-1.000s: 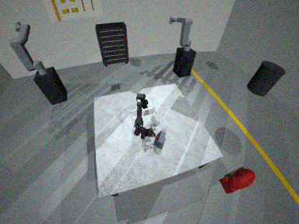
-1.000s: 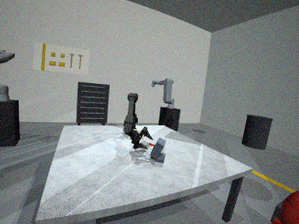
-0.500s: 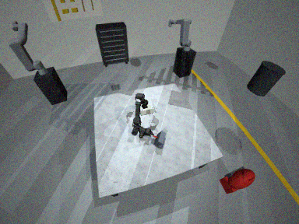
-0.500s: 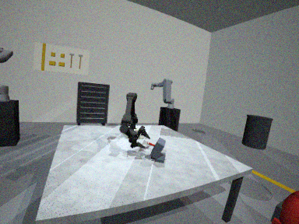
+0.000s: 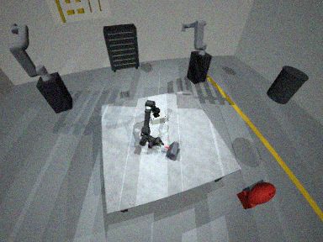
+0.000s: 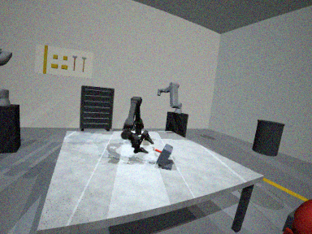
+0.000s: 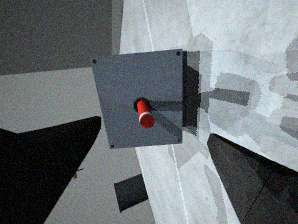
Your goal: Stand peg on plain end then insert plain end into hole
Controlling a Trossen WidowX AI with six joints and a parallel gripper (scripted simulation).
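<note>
The red peg (image 5: 167, 147) (image 6: 157, 150) (image 7: 143, 111) sticks out of the hole in the grey sloped panel (image 5: 174, 151) (image 6: 166, 156) (image 7: 125, 75), its white-banded end pointing out towards me. The panel stands near the middle of the white table (image 5: 202, 139) (image 6: 81, 183). My gripper (image 5: 157, 143) (image 6: 145, 141) (image 7: 155, 130) is open and empty. It has backed off a short way from the peg along the peg's line. In the wrist view its dark fingers stand wide apart at the lower left and lower right, clear of the peg.
The arm's base (image 5: 148, 105) stands at the table's back middle. Off the table are a black drawer cabinet (image 5: 121, 46), two grey arms on black pedestals (image 5: 54, 92) (image 5: 198, 66), a dark barrel (image 5: 288, 84), a red object (image 5: 257, 194) on the floor and a yellow floor line (image 5: 269, 147).
</note>
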